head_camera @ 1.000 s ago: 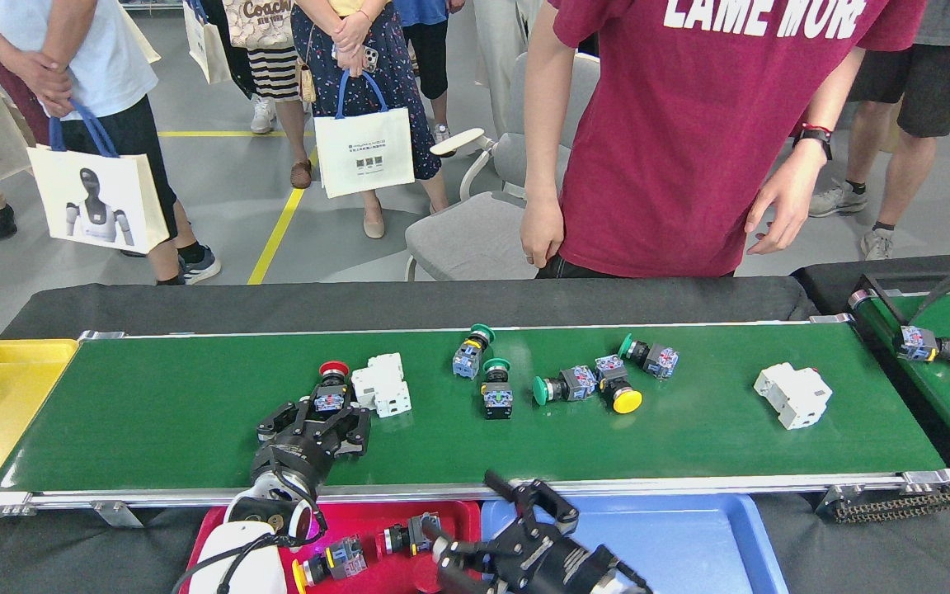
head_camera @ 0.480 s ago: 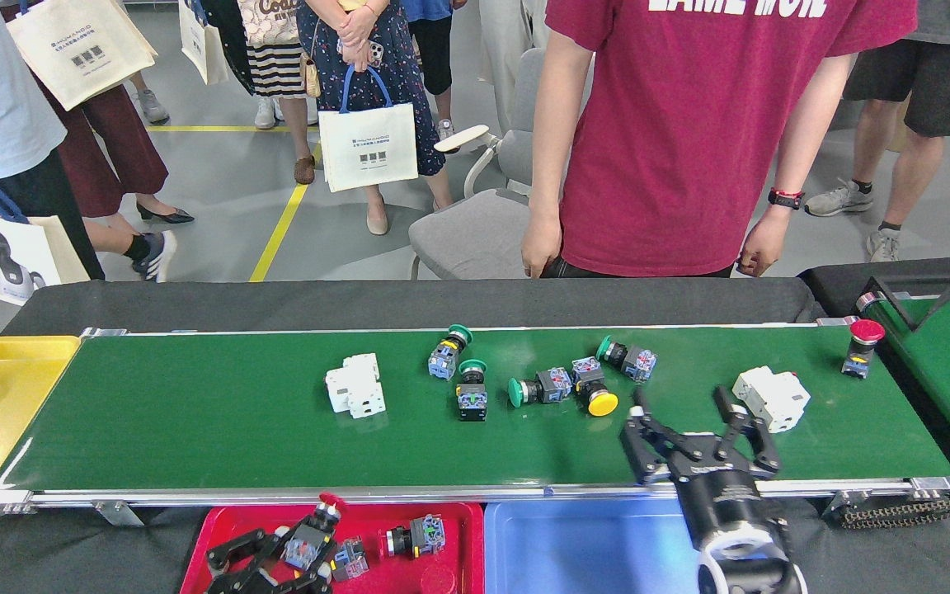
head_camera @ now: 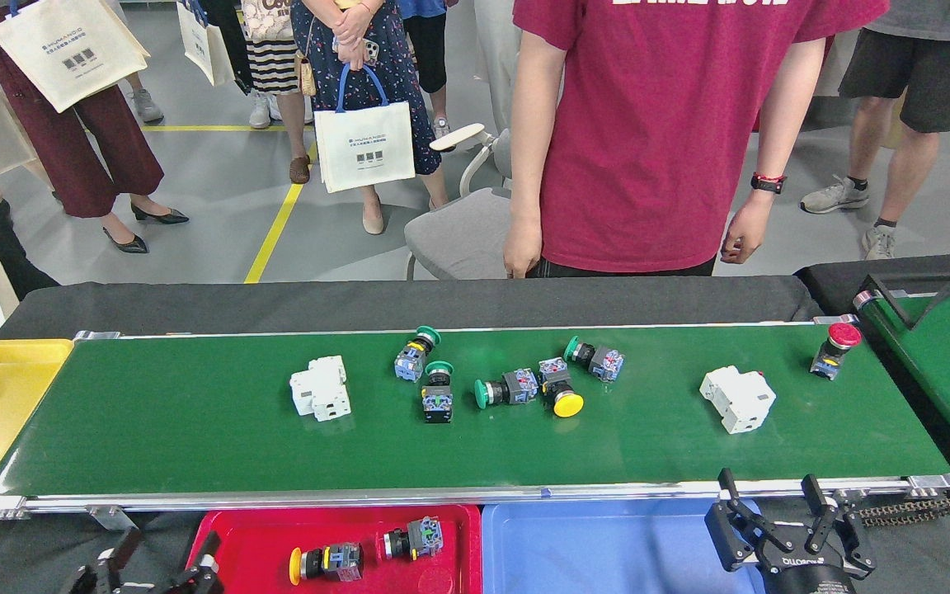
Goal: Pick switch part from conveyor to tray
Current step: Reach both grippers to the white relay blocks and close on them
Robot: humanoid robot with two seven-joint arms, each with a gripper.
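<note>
Switch parts [head_camera: 508, 388] on the conveyor [head_camera: 195, 429] looked light, rigid plastic, best pinched across the squarish body; both grippers' fingers [head_camera: 731, 528] stood apart.

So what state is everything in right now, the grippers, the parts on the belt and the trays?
Right gripper: open, empty.
Left gripper: open, empty.
Red-capped switch: upright on the conveyor.
Yellow-capped switch: lying on its side.
White blocks: lying on the belt.
Red tray: holds two switches.
Blue tray: nothing in the visible part.
</note>
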